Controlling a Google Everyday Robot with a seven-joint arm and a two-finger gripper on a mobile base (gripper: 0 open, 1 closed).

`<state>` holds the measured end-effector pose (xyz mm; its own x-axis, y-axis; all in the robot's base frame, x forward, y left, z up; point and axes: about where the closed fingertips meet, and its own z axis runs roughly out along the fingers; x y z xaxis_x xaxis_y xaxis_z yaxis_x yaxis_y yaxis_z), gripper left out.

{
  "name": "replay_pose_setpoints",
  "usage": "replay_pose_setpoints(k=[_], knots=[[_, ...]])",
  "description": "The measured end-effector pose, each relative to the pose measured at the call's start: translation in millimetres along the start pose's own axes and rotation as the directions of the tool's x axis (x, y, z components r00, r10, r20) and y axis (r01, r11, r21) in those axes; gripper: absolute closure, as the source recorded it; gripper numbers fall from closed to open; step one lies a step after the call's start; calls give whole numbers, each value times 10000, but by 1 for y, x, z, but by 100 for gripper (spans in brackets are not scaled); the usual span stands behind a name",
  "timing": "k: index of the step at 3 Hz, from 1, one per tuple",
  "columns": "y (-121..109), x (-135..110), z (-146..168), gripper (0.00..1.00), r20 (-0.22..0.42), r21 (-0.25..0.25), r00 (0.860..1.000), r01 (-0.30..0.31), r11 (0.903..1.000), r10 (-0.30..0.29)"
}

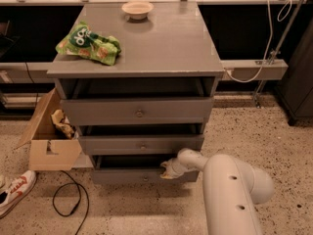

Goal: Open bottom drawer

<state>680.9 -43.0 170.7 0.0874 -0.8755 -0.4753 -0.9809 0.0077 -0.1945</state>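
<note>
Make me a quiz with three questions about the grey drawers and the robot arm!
1. Where is the gripper?
A. resting up on the very top
B. at the front of the bottom drawer, toward its right end
C. flat on the floor, far from the drawers

2. What colour is the snack bag?
A. green
B. blue
C. red

3. How is the bottom drawer?
A. lying out on the floor
B. missing
C. in the cabinet, pulled out a little

Answers:
1 B: the gripper sits at that drawer's front edge.
2 A: the bag on top is bright green.
3 C: a dark gap shows behind its front panel.
</note>
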Motion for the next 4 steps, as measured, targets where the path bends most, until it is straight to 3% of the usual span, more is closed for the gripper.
replay_pose_setpoints(k=[3, 4], knots=[[0, 0, 0, 11, 1, -2, 10000, 0, 10000, 0], [0, 0, 0, 0, 1, -3, 10000, 0, 10000, 0]])
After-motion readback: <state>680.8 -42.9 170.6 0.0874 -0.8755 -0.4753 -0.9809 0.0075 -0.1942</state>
